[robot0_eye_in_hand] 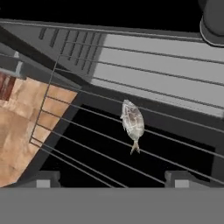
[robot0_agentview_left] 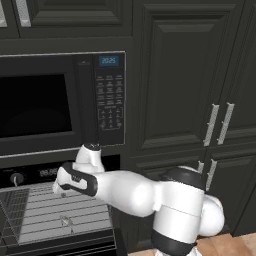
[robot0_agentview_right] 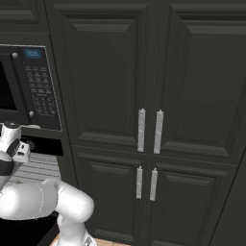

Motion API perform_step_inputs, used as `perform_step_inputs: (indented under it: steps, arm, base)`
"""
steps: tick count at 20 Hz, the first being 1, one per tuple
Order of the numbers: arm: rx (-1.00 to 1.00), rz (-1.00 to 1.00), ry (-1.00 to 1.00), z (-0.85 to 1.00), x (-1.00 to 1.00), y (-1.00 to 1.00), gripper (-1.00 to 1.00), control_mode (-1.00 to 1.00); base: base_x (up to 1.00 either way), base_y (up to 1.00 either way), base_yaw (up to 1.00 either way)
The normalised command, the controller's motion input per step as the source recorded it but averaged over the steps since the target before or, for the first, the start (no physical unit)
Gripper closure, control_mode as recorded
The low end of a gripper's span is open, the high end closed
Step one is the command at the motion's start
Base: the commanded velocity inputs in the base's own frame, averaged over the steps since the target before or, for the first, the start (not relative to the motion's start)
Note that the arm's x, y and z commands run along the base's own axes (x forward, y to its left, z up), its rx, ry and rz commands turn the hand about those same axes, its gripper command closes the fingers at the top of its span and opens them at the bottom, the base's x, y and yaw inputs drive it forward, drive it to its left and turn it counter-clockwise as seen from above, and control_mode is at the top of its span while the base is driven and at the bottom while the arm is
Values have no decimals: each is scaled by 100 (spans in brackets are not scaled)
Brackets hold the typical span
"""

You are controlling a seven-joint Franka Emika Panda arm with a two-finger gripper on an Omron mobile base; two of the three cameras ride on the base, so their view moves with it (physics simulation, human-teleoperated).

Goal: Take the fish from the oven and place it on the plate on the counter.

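Observation:
The small grey fish (robot0_eye_in_hand: pixel 132 122) lies on the wire rack (robot0_eye_in_hand: pixel 87 144) of the open oven (robot0_agentview_left: pixel 30 175), its tail towards my hand. From the left base view, the fish (robot0_agentview_left: pixel 66 220) rests on the light grey racked interior. My gripper (robot0_eye_in_hand: pixel 114 181) hangs above it, open, with its fingertips (robot0_eye_in_hand: pixel 48 179) wide apart and nothing between them. The hand (robot0_agentview_left: pixel 63 192) hovers over the rack just below the oven's control strip. The plate and the counter are out of view.
A black microwave (robot0_agentview_left: pixel 60 100) with a keypad sits directly above the oven. Tall dark cabinet doors (robot0_agentview_right: pixel 153 96) with silver handles stand to the right. Wooden floor (robot0_eye_in_hand: pixel 17 127) shows beside the open oven door.

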Motion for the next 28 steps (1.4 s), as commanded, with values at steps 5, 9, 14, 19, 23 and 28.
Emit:
perform_step_inputs:
  steps: [5, 9, 14, 19, 23, 28]
  arm:
    - [-6, -24, 17, -13, 0, 0, -100, -100]
    - [-16, -23, 7, -58, 0, 0, -100, -100]
    - [-17, -24, 7, -50, 0, 0, -100, -100]
    - [-8, -22, 0, -45, 0, 0, -100, -100]
    - [-1, -15, -1, -24, 0, 0, -100, -100]
    - [0, -4, -4, -40, 6, 0, -100, -100]
  base:
    - [0, 0, 0]
    - [0, 0, 0]
    - [0, 0, 0]
    - [0, 0, 0]
    - [0, 0, 0]
    - [0, 0, 0]
